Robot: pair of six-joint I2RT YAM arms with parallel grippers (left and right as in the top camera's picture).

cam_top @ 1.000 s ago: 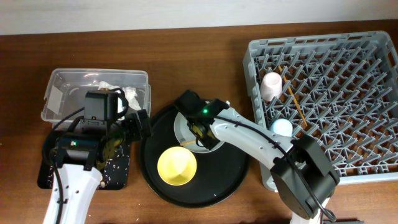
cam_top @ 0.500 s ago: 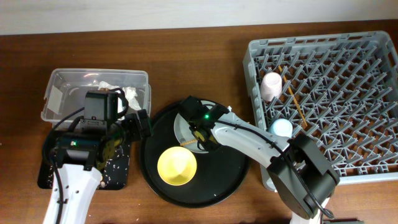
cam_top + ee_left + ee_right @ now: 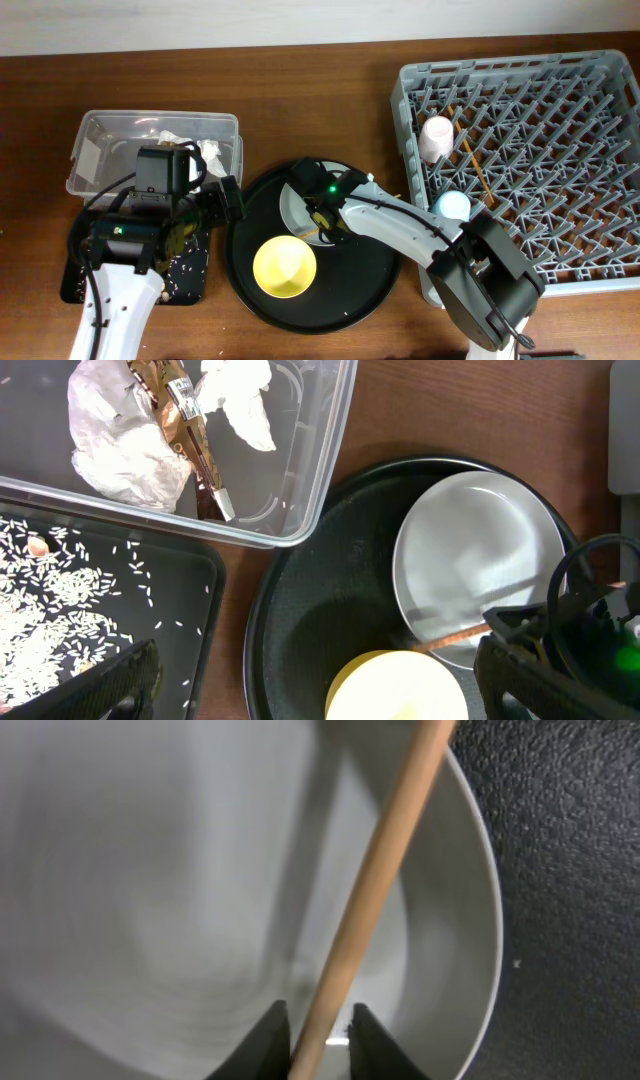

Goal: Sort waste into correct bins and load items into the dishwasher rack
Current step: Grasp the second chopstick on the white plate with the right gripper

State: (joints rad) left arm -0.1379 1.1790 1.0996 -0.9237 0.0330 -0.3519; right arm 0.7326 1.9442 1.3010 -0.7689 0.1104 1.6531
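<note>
My right gripper [image 3: 322, 212] hangs over the pale plate [image 3: 293, 203] on the round black tray, closing on a wooden chopstick [image 3: 372, 890] that runs up between its fingertips [image 3: 268, 1038]. The chopstick's free end lies on the plate's rim [image 3: 455, 640]. The yellow bowl [image 3: 284, 266] sits in front of the plate. My left gripper [image 3: 315, 678] is wide open and empty above the gap between the flat black tray [image 3: 195, 275] and the round tray. The clear tub [image 3: 100, 135] holds the napkin [image 3: 120, 440] and the wrapper [image 3: 185, 420]. Beige scraps [image 3: 50, 630] lie in the flat tray.
The grey rack [image 3: 600, 270] at the right holds the pink cup [image 3: 436, 138], the blue cup [image 3: 452, 205] and another chopstick [image 3: 470, 160]. The round black tray [image 3: 370, 270] lies between the bins and the rack. Bare wooden table runs behind them.
My right gripper has shifted slightly toward the front over the plate, the chopstick to the right. The left arm has not moved.
</note>
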